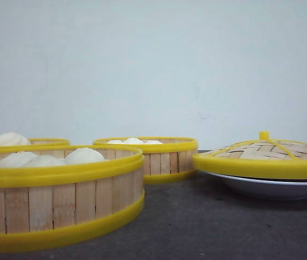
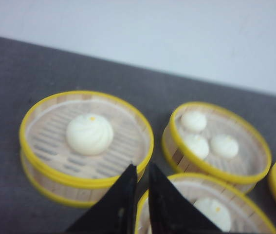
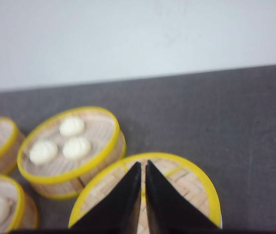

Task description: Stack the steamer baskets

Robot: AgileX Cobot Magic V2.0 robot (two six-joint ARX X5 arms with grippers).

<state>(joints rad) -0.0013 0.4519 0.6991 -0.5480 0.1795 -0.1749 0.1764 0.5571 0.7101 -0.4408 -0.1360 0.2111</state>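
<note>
1. Near-left steamer basket [image 1: 61,200]: stood on the dark grey desk [image 1: 207,222] closest to the camera, upright, pale slat wall between yellow rims. Several white buns [image 1: 83,155] showed above its rim in the front view.
2. Far-left steamer basket [image 1: 28,142]: stood behind item 1, mostly hidden by it in the front view; only its yellow rim and one bun [image 1: 8,139] rose into sight. The left wrist view showed it holding a single bun [image 2: 89,134] with an orange dot on top.
3. Middle steamer basket [image 1: 153,158]: stood farther back, between the left pair and the lid, apart from both. It held three small buns [image 2: 203,139] (counted in both wrist views).
4. No basket sat on another; all three rested separately on the desk.
5. Domed woven lid [image 1: 264,154]: yellow rim and knob, set on a white shallow plate [image 1: 267,187] at the right of the desk.
6. Left gripper [image 2: 139,178]: black jaws drawn almost together with only a slim gap, grasping nothing, above the gap between the left baskets.
7. Right gripper [image 3: 142,175]: jaws likewise nearly clenched and empty, over the lid [image 3: 186,187].
</note>
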